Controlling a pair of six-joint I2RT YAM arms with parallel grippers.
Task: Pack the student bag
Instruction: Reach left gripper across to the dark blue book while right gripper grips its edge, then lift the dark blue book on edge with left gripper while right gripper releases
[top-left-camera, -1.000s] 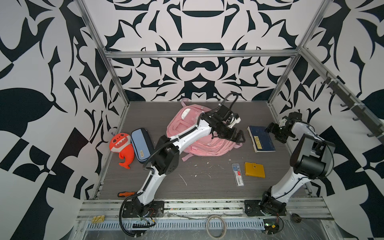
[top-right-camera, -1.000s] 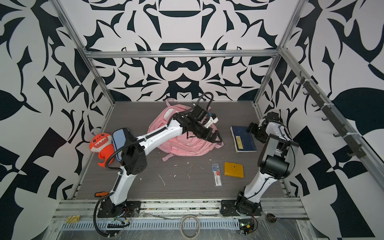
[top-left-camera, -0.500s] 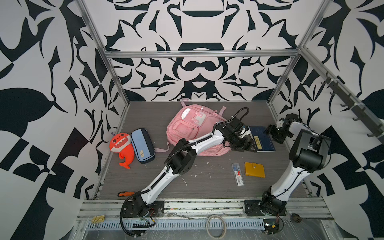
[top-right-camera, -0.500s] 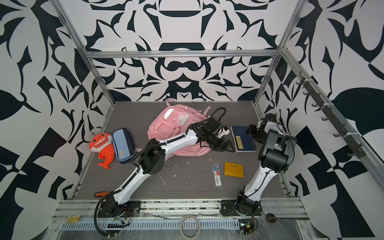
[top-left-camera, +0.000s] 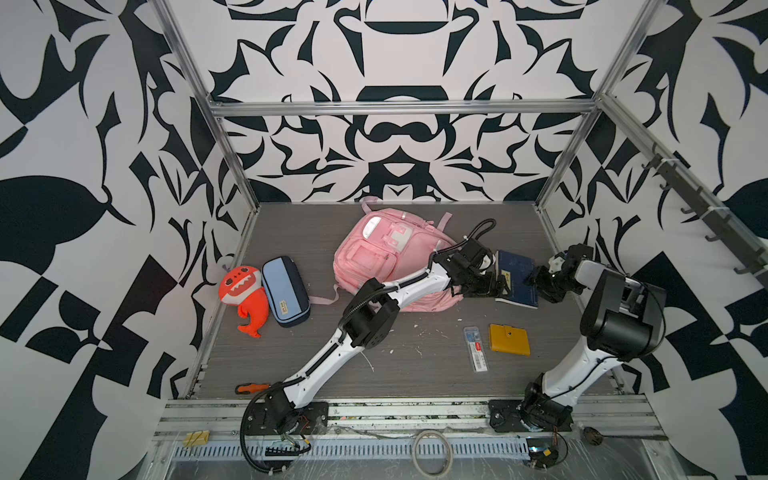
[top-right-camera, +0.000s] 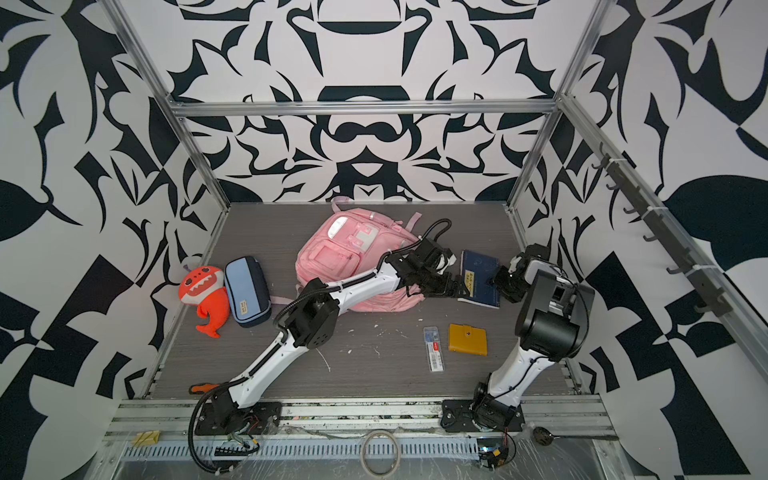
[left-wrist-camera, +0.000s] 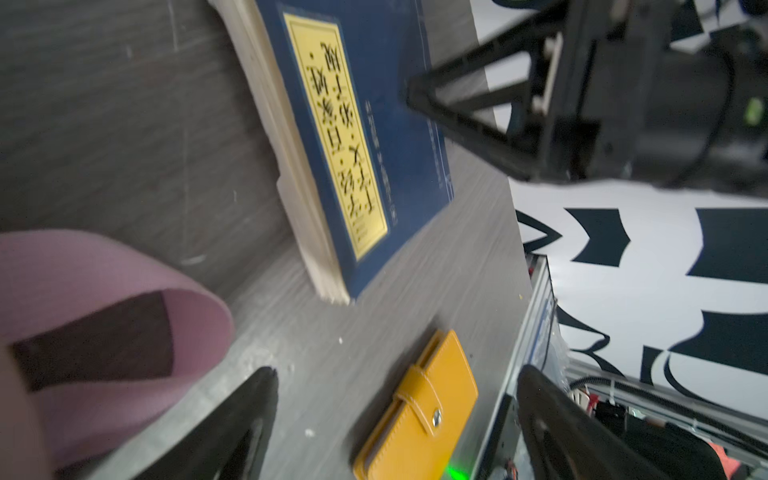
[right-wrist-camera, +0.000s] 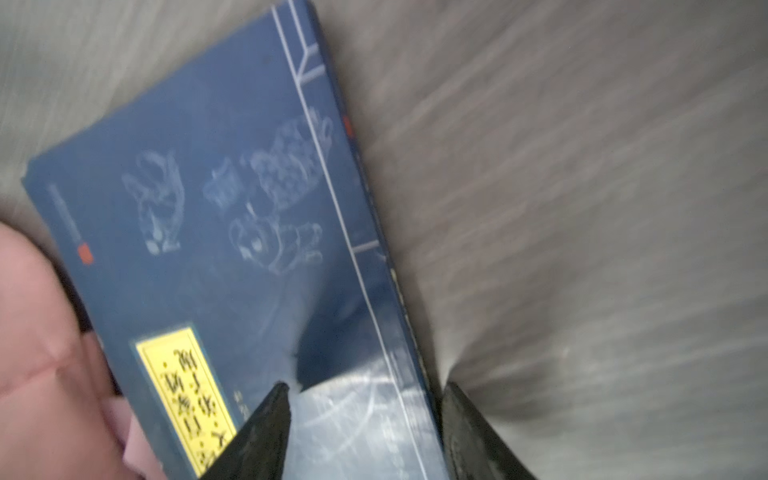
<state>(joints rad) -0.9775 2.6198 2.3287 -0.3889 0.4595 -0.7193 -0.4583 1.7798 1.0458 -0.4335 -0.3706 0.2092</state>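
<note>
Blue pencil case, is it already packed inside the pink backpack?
No, the blue pencil case lies out in the open beside the orange plush toy, well apart from the student bag.

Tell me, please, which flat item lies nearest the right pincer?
The dark blue book: the right pincer straddles its edge; yellow wallet and clear packet lie farther off.

Left hand (top-left-camera: 497, 286) spread wide, right hand (top-left-camera: 535, 277) parted
</note>
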